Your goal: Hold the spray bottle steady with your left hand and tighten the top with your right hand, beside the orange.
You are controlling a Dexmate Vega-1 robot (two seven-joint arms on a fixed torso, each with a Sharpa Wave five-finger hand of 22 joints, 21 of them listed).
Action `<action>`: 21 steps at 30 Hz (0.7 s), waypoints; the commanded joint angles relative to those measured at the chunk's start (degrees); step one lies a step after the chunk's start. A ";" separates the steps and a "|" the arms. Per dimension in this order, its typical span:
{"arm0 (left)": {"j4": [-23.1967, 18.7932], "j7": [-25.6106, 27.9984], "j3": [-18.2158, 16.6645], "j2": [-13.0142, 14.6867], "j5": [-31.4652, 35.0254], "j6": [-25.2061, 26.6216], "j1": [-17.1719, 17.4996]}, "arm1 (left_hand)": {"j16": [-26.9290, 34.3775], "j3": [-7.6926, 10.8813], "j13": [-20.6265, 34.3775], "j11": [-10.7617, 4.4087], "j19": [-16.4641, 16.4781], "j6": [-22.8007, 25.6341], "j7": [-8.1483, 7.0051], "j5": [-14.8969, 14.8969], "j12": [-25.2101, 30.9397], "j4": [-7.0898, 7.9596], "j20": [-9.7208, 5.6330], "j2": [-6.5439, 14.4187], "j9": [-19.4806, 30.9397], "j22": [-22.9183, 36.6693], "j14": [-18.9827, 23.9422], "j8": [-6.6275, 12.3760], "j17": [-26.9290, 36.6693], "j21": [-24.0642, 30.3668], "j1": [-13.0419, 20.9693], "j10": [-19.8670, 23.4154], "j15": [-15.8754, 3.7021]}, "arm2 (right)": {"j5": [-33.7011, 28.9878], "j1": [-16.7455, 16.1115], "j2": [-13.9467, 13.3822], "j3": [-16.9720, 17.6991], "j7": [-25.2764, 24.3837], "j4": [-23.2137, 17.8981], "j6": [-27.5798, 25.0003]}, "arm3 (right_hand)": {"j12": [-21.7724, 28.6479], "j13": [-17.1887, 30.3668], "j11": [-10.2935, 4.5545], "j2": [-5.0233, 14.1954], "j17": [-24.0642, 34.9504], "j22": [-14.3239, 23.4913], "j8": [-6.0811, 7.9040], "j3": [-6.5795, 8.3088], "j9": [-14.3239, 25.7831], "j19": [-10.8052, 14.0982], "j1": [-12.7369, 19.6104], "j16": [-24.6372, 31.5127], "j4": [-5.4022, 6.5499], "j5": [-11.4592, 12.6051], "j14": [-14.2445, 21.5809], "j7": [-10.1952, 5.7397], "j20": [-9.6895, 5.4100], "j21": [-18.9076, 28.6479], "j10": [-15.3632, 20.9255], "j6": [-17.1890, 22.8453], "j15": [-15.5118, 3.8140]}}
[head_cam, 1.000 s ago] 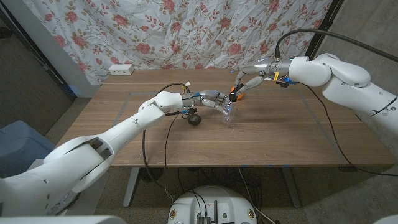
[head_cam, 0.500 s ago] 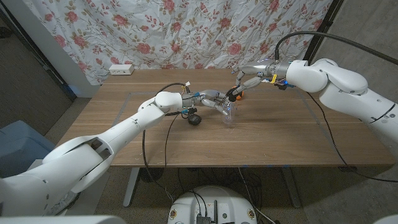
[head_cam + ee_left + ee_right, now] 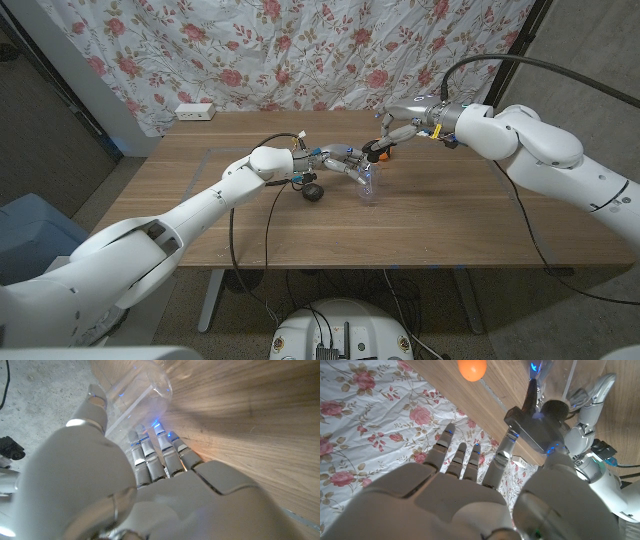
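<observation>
Even, soft light; blurry wrist close-ups.

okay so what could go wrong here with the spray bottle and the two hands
The clear spray bottle looks light, so the left hand may let it turn with the top. The right hand pinches that top with other fingers spread, so it may slip. A slip might knock the nearby orange.

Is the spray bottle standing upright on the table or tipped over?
Upright: the clear spray bottle stands on the table, its dark top uppermost, with the left robot hand gripping it and the right robot hand at the top.
</observation>
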 commanded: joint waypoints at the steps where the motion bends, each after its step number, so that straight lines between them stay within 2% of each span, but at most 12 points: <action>1: 0.41 0.08 0.10 -0.29 0.00 0.32 -0.25 | -0.30 0.82 0.27 -1.05 -0.02 3.73 0.06 0.30 0.51 0.97 -2.20 8.61 0.14 0.20 0.35 11.68 0.24 0.03 -2.74 1.63 -5.84 | -6.78 -2.89 1.34 -1.02 -2.46 -2.58 -5.90 | 0.48 0.14 -0.25 0.62 0.10 0.19 0.81 -0.14 0.08 0.98 0.00 0.73 -0.45 -0.25 1.64 0.11 -0.42 0.40 1.68 1.69 -0.34; 5: 1.01 0.02 0.19 -0.64 0.02 0.02 -0.48 | -0.27 0.85 0.28 -1.08 -0.02 3.67 0.07 0.31 0.50 0.96 -2.20 8.67 0.14 0.20 0.39 11.66 0.26 0.03 -2.71 1.63 -5.91 | -8.66 -3.65 2.02 -1.27 -2.91 -3.01 -7.72 | 0.78 0.11 -0.72 0.91 0.03 0.22 1.65 -0.05 0.12 2.47 0.32 1.38 -0.91 -0.35 3.39 0.08 -1.41 0.61 3.86 3.80 -1.33; 11: 1.57 -0.05 0.25 -0.94 0.00 -0.22 -0.68 | -0.28 0.85 0.28 -1.06 0.02 3.71 0.06 0.31 0.49 0.99 -2.23 8.65 0.15 0.20 0.42 11.68 0.26 0.05 -2.78 1.60 -5.93 | -10.71 -4.08 2.78 -1.75 -2.99 -3.29 -9.00 | 0.85 0.09 -1.39 1.24 -0.01 0.25 2.99 0.02 0.20 3.15 0.50 1.87 -1.29 -0.45 4.71 0.59 -1.72 0.47 5.66 7.10 -2.21; 21: 1.61 0.08 0.27 -1.00 0.02 -0.02 -0.70 | -0.34 0.92 0.30 -0.97 0.03 3.73 0.16 0.32 0.46 1.05 -2.03 8.74 0.14 0.20 0.43 11.70 0.24 0.05 -2.88 1.56 -5.83 | -13.45 -4.15 4.46 -2.79 -1.90 -3.44 -11.06 | 0.91 0.03 -2.09 2.17 -0.06 0.27 4.03 0.46 0.29 3.91 1.31 2.48 -1.82 -0.51 6.23 1.00 -2.33 0.38 7.53 9.63 -3.42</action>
